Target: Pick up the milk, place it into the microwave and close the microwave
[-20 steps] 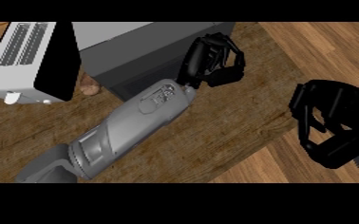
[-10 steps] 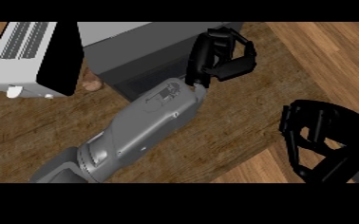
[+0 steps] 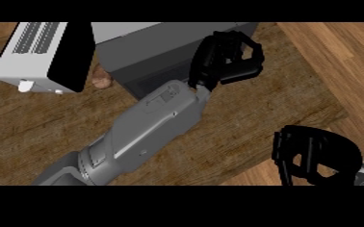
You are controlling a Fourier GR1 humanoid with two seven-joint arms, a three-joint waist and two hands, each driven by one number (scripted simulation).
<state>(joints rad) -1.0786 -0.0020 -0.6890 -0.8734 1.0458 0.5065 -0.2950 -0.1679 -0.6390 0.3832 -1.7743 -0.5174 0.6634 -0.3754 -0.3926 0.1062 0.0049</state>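
Here, the black left hand (image 3: 226,63), fingers curled inward, hangs over the dark grey box-shaped microwave (image 3: 153,53), upper centre.

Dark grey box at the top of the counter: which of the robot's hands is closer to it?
Left. The left hand is over the right end of the dark grey box; the right hand is well away from it, at the view's lower right.
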